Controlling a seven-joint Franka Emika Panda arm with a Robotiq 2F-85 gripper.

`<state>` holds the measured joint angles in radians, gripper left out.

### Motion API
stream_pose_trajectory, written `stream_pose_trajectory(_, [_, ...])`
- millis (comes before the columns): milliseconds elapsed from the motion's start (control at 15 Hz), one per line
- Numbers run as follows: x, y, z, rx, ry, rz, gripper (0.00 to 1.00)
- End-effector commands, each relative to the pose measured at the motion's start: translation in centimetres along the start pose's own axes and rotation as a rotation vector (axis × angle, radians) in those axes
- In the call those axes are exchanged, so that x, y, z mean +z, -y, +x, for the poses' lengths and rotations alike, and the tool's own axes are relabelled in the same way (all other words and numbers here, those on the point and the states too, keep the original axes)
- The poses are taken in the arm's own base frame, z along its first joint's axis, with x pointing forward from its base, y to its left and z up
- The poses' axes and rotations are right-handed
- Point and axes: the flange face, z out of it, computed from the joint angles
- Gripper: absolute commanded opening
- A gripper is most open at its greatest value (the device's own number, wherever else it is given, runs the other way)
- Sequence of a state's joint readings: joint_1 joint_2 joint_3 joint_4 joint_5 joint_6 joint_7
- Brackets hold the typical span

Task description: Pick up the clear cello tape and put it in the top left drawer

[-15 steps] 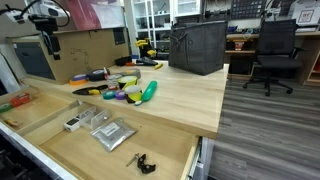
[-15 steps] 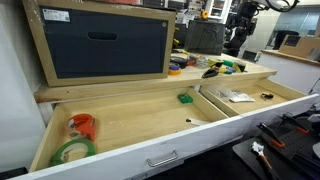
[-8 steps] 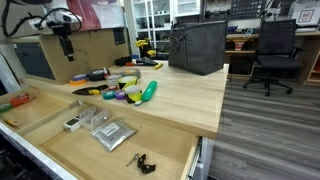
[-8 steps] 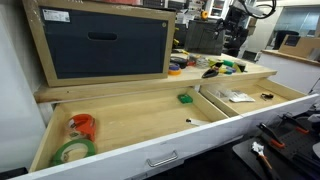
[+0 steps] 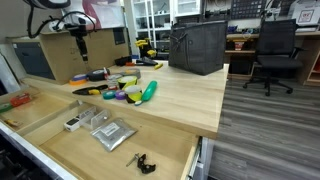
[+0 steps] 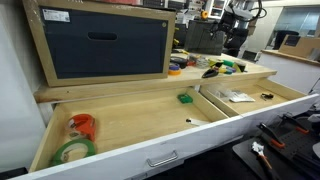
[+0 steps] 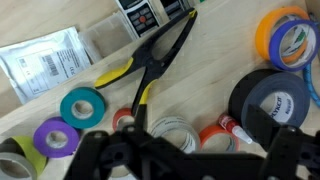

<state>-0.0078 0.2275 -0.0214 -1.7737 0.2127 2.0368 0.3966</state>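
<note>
In the wrist view the clear cello tape lies flat on the wooden table, just ahead of my gripper and between its two dark fingers. The gripper is open and holds nothing. In both exterior views it hangs above the table's tool pile. The top left drawer is pulled out; it holds an orange and a green tape roll. I cannot make out the clear tape in either exterior view.
Around the clear tape lie an orange roll, a red and white tube, a black roll, teal and purple rolls, and yellow-handled pliers. The wider open drawer holds a foil packet. A black bin stands behind.
The gripper has travelled across the table toward the pile of tape rolls, staying open. Nothing on the table or in the drawers has moved.
</note>
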Motion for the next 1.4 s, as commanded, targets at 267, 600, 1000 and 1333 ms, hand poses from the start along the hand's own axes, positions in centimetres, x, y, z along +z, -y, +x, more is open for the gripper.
stream_pose_trajectory(267, [0.4,0.3,4.4,0.129,-0.012,0.029,1.0])
stream_pose_trajectory(600, [2.6,0.6,7.1,0.236,-0.03,-0.003,1.0])
stream_pose_trajectory(1000, [5.2,1.2,9.6,0.323,-0.032,-0.023,1.0])
stream_pose_trajectory(1333, [6.5,1.2,11.1,0.381,-0.045,-0.081,1.0])
